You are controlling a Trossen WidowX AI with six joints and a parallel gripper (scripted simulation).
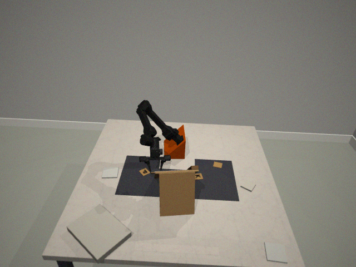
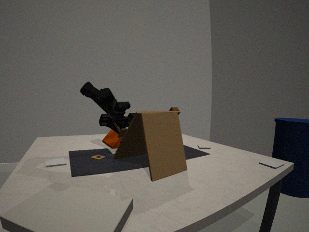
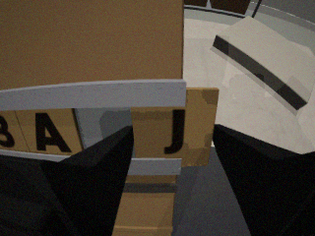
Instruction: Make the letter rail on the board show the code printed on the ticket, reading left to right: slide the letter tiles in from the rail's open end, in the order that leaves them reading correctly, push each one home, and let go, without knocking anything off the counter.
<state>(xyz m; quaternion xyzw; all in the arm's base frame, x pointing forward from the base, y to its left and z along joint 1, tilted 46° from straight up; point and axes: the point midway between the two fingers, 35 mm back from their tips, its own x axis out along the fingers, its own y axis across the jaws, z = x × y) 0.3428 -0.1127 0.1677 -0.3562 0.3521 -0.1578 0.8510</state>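
My gripper (image 3: 173, 131) (image 1: 155, 171) is shut on the J tile (image 3: 197, 127), at the rail's open end. The tile's left part lies between the lips of the grey rail (image 3: 98, 95); its right part sticks out. Farther left in the rail are the A tile (image 3: 58, 123) and a partly cut-off tile (image 3: 9, 133) that looks like B, side by side. A bare stretch of rail separates A and J. The board (image 1: 177, 192) (image 2: 164, 144) shows its back in the top and exterior views. A K tile (image 1: 198, 176) and two other tiles (image 1: 144, 171) (image 1: 217, 164) lie on the mat. No readable ticket shows.
An orange wedge-shaped object (image 1: 179, 151) (image 2: 112, 140) stands behind the board near the arm. A thick beige slab (image 1: 99, 231) (image 2: 67, 207) lies at the front left. Small pale plates (image 1: 110, 173) (image 1: 275, 252) lie on the counter. The dark mat (image 1: 217, 189) extends on both sides of the board.
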